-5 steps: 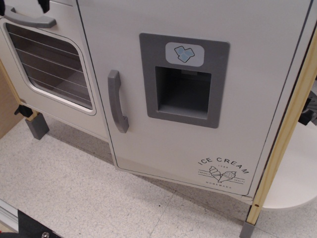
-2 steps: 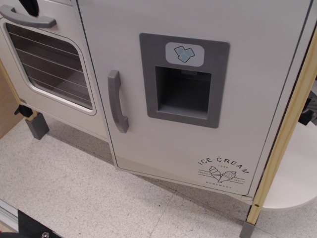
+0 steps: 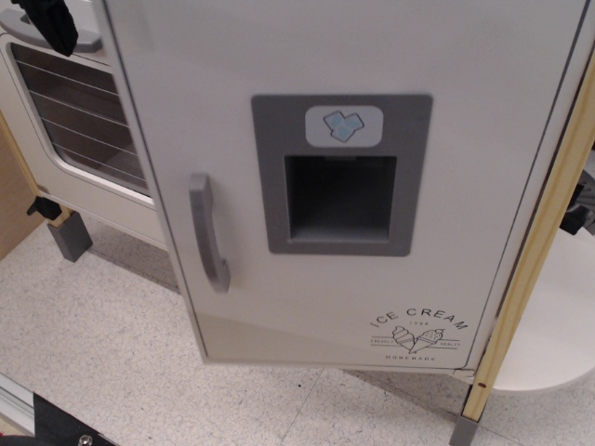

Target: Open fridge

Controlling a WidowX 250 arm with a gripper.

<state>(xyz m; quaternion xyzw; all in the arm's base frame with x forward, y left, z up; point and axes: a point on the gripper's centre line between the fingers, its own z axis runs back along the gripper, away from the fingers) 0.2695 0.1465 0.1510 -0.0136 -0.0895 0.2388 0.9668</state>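
Standing upright, the fridge (image 3: pixel 372 232) fills most of the view, its long axis vertical and its white door face turned toward the camera and slightly to the left. Nearest the camera, below the fridge, is the speckled floor (image 3: pixel 139 372). At the fridge's lower right the "ICE CREAM" logo (image 3: pixel 418 333) reads level. Near the fridge's left edge the grey handle (image 3: pixel 208 232) runs up and down, parallel to that edge. Right of the handle, in the middle of the fridge door, sits the grey dispenser panel (image 3: pixel 340 174) with its dark recess. The door's left edge stands out in front of the oven door (image 3: pixel 84 121), which lies behind and left of the fridge. Farthest back, above the oven window at the fridge's upper left, a dark shape that may be the pincer (image 3: pixel 46 20) shows at the picture's top edge; I cannot tell whether it is spread or pressed together.
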